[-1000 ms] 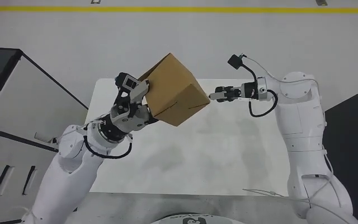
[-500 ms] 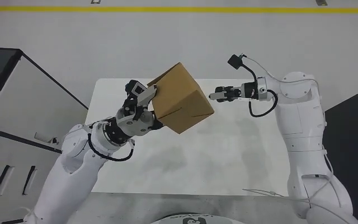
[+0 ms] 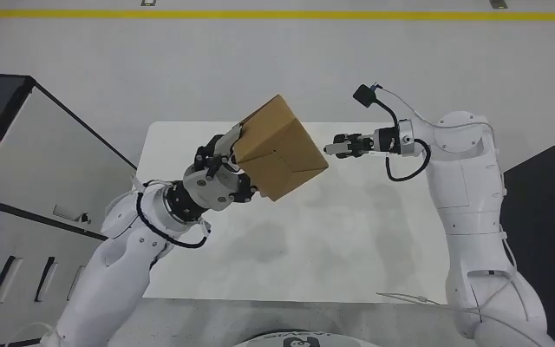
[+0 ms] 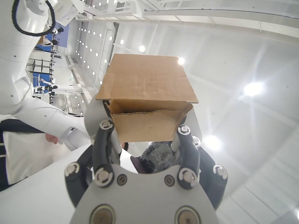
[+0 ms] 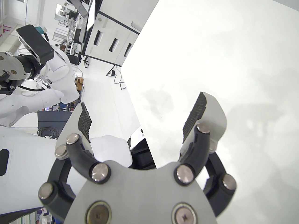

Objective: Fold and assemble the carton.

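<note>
Brown cardboard carton (image 3: 279,147), clamped by the left gripper (image 4: 143,127), hangs tilted over the white table (image 3: 347,252); its free corner faces the right gripper (image 5: 142,117), just beside, fingers apart.

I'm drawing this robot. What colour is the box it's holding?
Plain brown cardboard: the carton shows best in the top view.

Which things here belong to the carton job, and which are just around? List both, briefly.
For the job:
carton, held above the table by the left gripper
right gripper, jaws open, near the carton

Just around:
table
cabinet with drawers beside the table
yellow floor line
</note>
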Controlling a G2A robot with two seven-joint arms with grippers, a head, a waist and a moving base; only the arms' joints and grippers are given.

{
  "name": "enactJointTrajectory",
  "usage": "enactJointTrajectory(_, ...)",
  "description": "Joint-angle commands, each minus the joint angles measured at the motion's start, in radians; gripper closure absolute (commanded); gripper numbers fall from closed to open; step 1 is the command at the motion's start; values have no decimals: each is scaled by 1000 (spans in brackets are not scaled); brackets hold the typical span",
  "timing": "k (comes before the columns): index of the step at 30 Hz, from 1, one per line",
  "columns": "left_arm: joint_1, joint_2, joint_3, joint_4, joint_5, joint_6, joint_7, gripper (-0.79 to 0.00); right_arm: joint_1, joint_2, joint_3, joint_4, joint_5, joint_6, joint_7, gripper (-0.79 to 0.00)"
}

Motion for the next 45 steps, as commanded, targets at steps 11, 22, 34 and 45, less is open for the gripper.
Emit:
enactJointTrajectory(11, -47, -19, 68, 117, -1, -58, -280, 0, 0, 0, 0, 0, 0, 0, 0, -785)
enactJointTrajectory(22, -24, -31, 88, 144, -96, -80, -296, 0, 0, 0, 0, 0, 0, 0, 0, -785)
enactJointTrajectory(34, -61, -62, 155, 207, -178, -101, -439, 0, 0, 0, 0, 0, 0, 0, 0, -785)
enactJointTrajectory(45, -72, -78, 163, 221, -162, -95, -447, 0, 0, 0, 0, 0, 0, 0, 0, -785)
